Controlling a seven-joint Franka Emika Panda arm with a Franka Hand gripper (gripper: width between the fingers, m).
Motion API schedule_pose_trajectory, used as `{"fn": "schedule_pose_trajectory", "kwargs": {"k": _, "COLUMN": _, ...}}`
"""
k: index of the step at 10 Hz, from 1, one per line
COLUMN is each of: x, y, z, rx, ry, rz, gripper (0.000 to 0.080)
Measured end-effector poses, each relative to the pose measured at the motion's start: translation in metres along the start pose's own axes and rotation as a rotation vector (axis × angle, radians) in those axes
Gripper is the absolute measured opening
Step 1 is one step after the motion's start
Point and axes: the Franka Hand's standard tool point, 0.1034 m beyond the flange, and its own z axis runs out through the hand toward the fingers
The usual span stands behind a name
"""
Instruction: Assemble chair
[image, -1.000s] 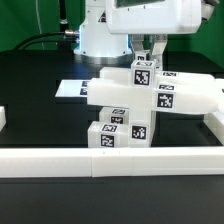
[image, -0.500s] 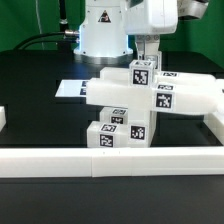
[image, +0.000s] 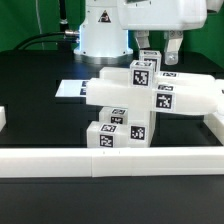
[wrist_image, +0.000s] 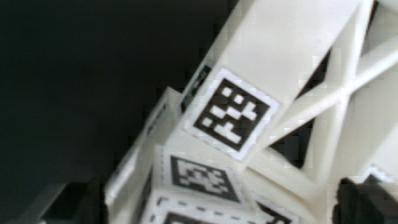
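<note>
hovering just above the chair (image: 140, 95), the claw (image: 160, 55) hangs spread open, gripping nothing.

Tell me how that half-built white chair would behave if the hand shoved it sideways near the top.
The chair looks like stiff, glossy plastic, so it would probably slide or tip as one rigid piece rather than bend. Its wide upper parts sit on a narrower stack of blocks, so a high push seems likely to tip it. The hand might slip on the smooth surface.
</note>
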Motion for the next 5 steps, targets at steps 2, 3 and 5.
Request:
{"fn": "schedule_pose_trajectory", "kwargs": {"k": 2, "x": 0.0004, "y": 0.0011, "z": 0.0004, "rx": -0.012, "ry": 0.0, "rz": -0.215, "gripper": 0.0648}}
{"fn": "schedule_pose_trajectory", "kwargs": {"k": 3, "x": 0.0019, "y": 0.0012, "z": 0.0, "rx": -0.034, "ry": 0.002, "rz": -0.369, "gripper": 0.0648}}
{"fn": "schedule_pose_trajectory", "kwargs": {"k": 5, "x": 0.0036, "y": 0.0002, "z": 0.0007, "rx": -0.074, "ry": -0.004, "rz": -0.605, "gripper": 0.0648}}
